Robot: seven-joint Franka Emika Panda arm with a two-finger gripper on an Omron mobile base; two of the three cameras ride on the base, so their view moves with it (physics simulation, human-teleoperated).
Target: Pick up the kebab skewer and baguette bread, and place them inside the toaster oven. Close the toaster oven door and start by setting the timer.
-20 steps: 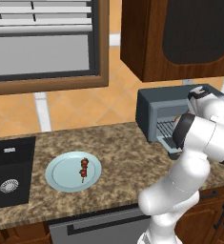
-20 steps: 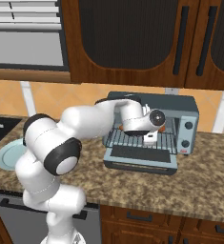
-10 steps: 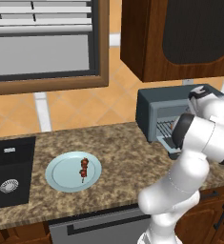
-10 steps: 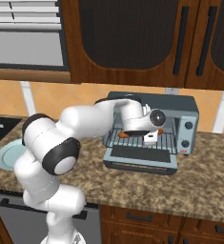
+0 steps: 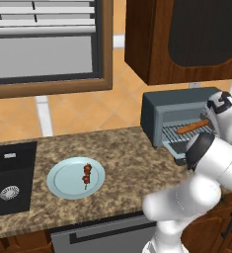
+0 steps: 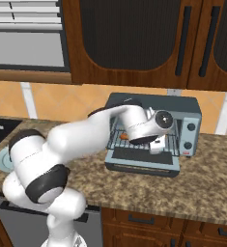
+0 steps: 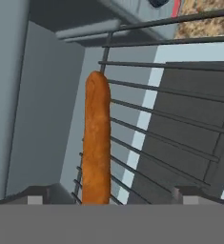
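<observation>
The baguette bread (image 7: 96,138) lies lengthwise on the wire rack (image 7: 170,138) inside the grey-blue toaster oven (image 6: 153,103), also seen as an orange stick (image 5: 192,127). My gripper (image 7: 111,196) is open at the oven mouth, with its fingertips (image 7: 37,195) standing wide apart on either side of the loaf's near end. The toaster oven door (image 6: 141,161) hangs dropped open in front. The kebab skewer (image 5: 87,174) rests on a pale blue plate (image 5: 63,180) on the counter, far left of the oven.
A black sink (image 5: 9,183) is set into the granite counter left of the plate. Dark wood cabinets (image 6: 134,43) hang low over the oven. The oven's knobs (image 6: 190,128) sit on its right side.
My hand has shifted only slightly at the oven mouth. The baguette's orange end now shows on the rack beside it. The skewer and plate have not moved.
</observation>
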